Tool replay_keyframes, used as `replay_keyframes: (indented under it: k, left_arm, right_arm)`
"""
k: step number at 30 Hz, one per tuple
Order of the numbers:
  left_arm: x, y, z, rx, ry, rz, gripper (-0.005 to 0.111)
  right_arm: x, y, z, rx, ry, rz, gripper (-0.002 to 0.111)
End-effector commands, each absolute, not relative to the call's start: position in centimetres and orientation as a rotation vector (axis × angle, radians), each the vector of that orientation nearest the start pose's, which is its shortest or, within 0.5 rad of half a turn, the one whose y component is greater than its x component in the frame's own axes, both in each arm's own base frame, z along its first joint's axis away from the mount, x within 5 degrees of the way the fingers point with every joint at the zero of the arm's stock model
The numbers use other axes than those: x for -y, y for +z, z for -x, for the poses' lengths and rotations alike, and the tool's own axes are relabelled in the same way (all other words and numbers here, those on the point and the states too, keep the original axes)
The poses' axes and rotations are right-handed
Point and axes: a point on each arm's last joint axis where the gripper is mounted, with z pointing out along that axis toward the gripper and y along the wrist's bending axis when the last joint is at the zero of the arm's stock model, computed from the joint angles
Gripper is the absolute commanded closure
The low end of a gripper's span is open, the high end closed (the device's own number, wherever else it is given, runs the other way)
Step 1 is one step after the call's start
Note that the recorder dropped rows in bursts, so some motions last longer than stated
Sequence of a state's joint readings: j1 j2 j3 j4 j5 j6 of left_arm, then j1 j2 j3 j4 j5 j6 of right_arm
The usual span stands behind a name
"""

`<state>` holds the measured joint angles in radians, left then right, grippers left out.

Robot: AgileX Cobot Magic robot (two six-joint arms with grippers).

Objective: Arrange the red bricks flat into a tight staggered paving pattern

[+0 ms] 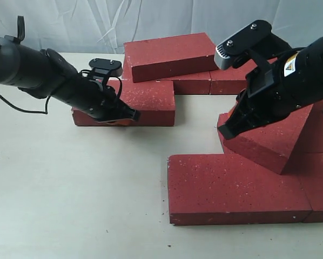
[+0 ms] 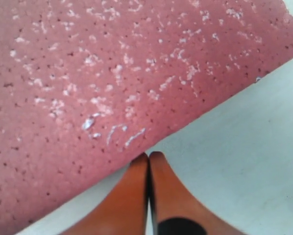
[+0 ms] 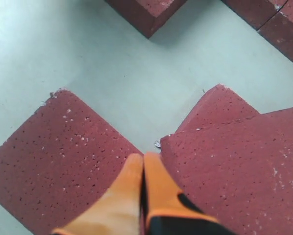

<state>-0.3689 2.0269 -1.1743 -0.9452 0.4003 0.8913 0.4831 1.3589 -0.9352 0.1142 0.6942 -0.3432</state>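
Red bricks (image 1: 194, 83) are pictured spread across a pale table (image 1: 69, 205), not yet closed into a tight pattern. The left gripper (image 1: 130, 114) is seen with its orange fingers (image 2: 136, 191) pressed together on nothing. Its tip is set against the lower front edge of the left brick (image 1: 150, 97), which lies flat near the back row. The right gripper (image 1: 226, 129), likewise drawn together and empty, is held at the corner of a tilted brick (image 1: 264, 143). That brick is rested partly on the bricks at the right. In the right wrist view its fingertips (image 3: 132, 166) are shown at the gap between the tilted brick and the front brick (image 1: 231, 186), which is laid flat nearest the camera. At the back, a top brick (image 1: 169, 54) is set askew across the flat row. A white cloth (image 1: 96, 21) is hung behind.
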Motion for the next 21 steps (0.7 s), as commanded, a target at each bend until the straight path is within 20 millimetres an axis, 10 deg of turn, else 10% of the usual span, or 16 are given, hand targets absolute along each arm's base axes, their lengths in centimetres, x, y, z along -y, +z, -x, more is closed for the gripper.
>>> replay_keyframes:
  k: [1,9,14,21]
  left_arm:
    - [17.5,13.2,-36.2,-2.543,-0.597,-0.624,0.107]
    - [16.5,12.9,-35.4,-2.664,-0.477,-0.687,0.107]
    - [15.5,16.4,-34.9,-2.627,-0.498,-0.712,0.107]
    - [7.1,22.0,-36.1,-2.572,-0.362,-0.371,0.107]
  right_arm:
    - [-13.1,26.5,-23.7,-2.419,0.177,0.959,0.109]
    - [-13.2,26.1,-24.0,-2.428,0.175,0.961,0.109]
    - [-13.2,26.1,-24.0,-2.426,0.175,0.960,0.109]
    - [-14.0,25.3,-24.6,-2.449,0.261,0.884,0.109]
